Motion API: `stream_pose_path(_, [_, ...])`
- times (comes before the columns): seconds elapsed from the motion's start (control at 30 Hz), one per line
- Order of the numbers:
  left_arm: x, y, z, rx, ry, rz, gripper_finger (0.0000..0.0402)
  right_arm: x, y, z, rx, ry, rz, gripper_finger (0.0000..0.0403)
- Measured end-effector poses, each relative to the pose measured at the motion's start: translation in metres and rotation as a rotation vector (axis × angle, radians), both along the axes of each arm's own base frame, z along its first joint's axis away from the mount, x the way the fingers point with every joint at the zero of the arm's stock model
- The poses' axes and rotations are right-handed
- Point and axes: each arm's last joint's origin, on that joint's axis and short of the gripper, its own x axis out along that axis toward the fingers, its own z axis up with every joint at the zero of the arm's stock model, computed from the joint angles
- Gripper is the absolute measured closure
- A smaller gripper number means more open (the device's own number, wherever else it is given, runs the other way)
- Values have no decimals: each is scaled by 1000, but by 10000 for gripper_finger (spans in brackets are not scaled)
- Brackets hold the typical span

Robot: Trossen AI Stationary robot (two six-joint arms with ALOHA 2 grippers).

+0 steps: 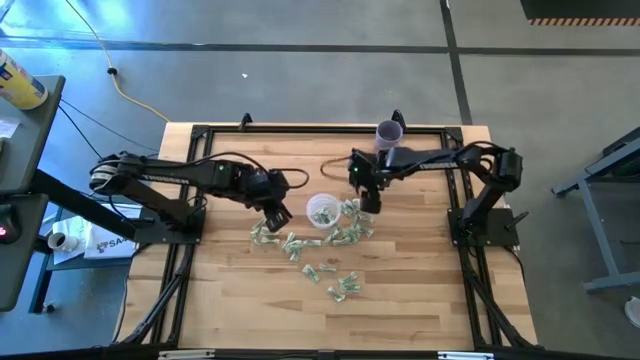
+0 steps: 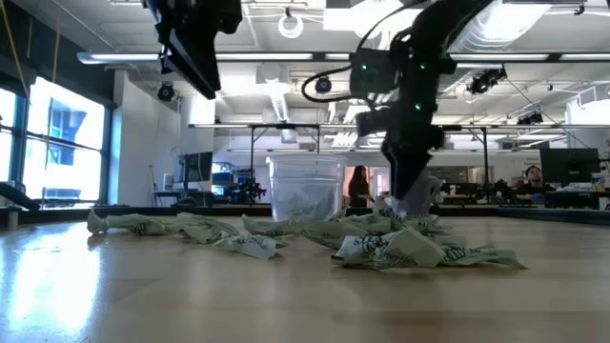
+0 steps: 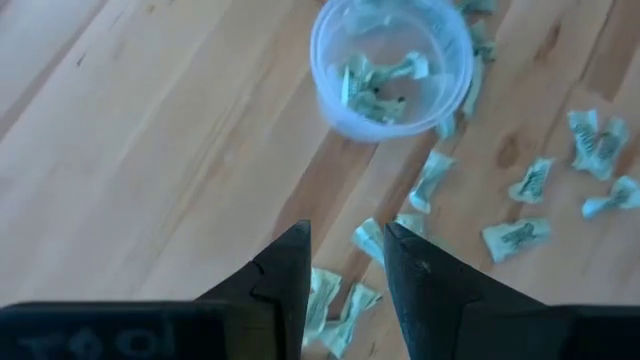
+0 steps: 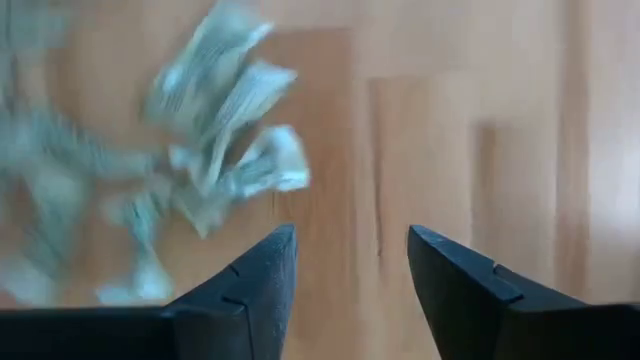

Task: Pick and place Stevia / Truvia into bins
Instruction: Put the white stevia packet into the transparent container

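Observation:
Many green and white Stevia packets [image 1: 322, 243] lie crumpled and scattered on the wooden table around the translucent cup [image 1: 321, 211], which stands upright. A few packets lie inside the cup [image 3: 378, 85]. My left gripper [image 1: 276, 215] hangs open above the table, left of the cup, with loose packets [image 3: 340, 300] below its fingers. My right gripper [image 1: 368, 205] is open and low over the table just right of the cup, beside a bunch of packets [image 4: 225, 130]. In the low view it [image 2: 410, 205] reaches down to the packet pile [image 2: 400, 246].
A purple mug [image 1: 388, 133] stands at the table's far edge, beside the right arm. More packets [image 1: 343, 288] lie toward the near side. The black frame rails [image 1: 190, 240] run along the table's left and right sides. Bare wood [image 1: 240, 300] lies near the front.

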Motion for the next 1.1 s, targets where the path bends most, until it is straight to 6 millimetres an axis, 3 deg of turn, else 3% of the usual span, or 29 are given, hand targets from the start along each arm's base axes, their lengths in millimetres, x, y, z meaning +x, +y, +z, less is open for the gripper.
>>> stream_pose_path(0.1, [-4,1,-4,7,0,-1,241,-1,-2,2,130,-28,-282,217])
stream_pose_path(0.37, [-17,5,-17,39,16,-33,241,-5,15,-21,251,-60,-537,211])
stream_pose_path(0.63, [-30,23,-18,20,15,-23,241,8,31,-16,212,-158,-621,239])
stream_pose_path(0.93, [-41,39,-15,11,21,-32,241,13,38,-43,214,-66,-674,275])
stream_pose_path(1.1, [-43,44,-15,14,34,-36,241,14,37,-46,223,-60,-704,306])
